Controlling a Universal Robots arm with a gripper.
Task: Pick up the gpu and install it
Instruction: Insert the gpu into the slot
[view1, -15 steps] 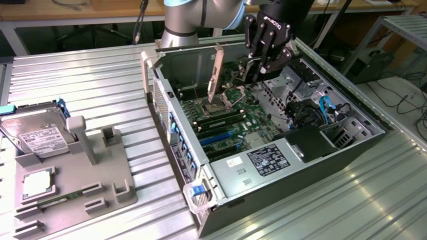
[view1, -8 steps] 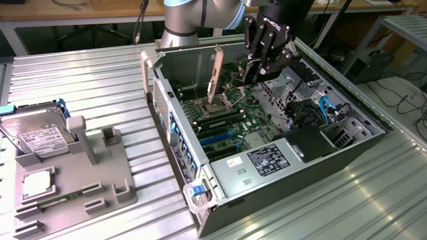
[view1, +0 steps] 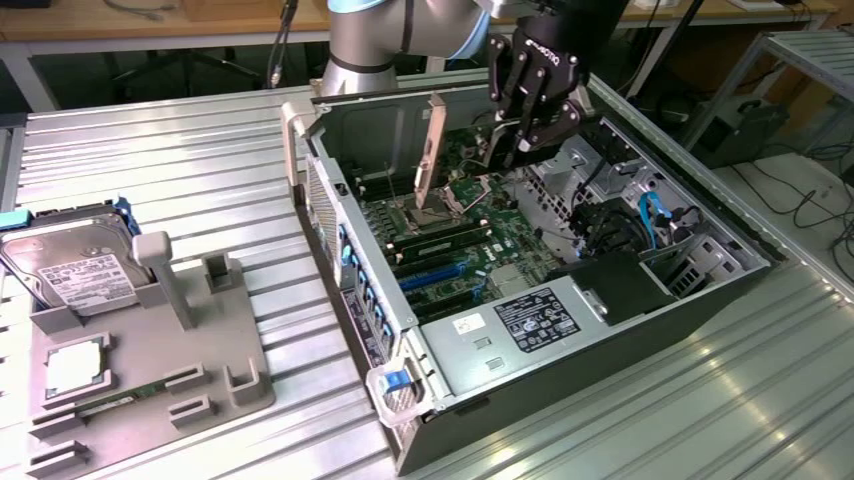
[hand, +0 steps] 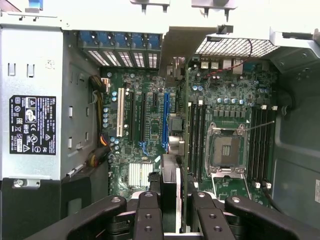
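Observation:
The gpu (view1: 430, 150) is a thin dark card with a long pale bracket at one end. It hangs upright and edge-on above the open computer case (view1: 347, 300). My gripper (view1: 527, 135) is shut on its other end. In the wrist view the black fingers (hand: 148, 212) clamp the card's edge (hand: 170, 187), and its bracket (hand: 180, 45) reaches toward the case's rear wall. The card sits over the motherboard (hand: 145, 150), between the blue expansion slot (hand: 165, 122) and the memory slots (hand: 194, 140). I cannot tell how high above the board it is.
A power supply (view1: 534, 320) with a black label fills the case's near end, and the bare CPU socket (hand: 226, 149) lies beside the card. To the exterior view's left, a grey fixture (view1: 147, 350) holds a silver hard drive (view1: 74, 265), a processor chip (view1: 74, 365) and a green memory stick (view1: 114, 400).

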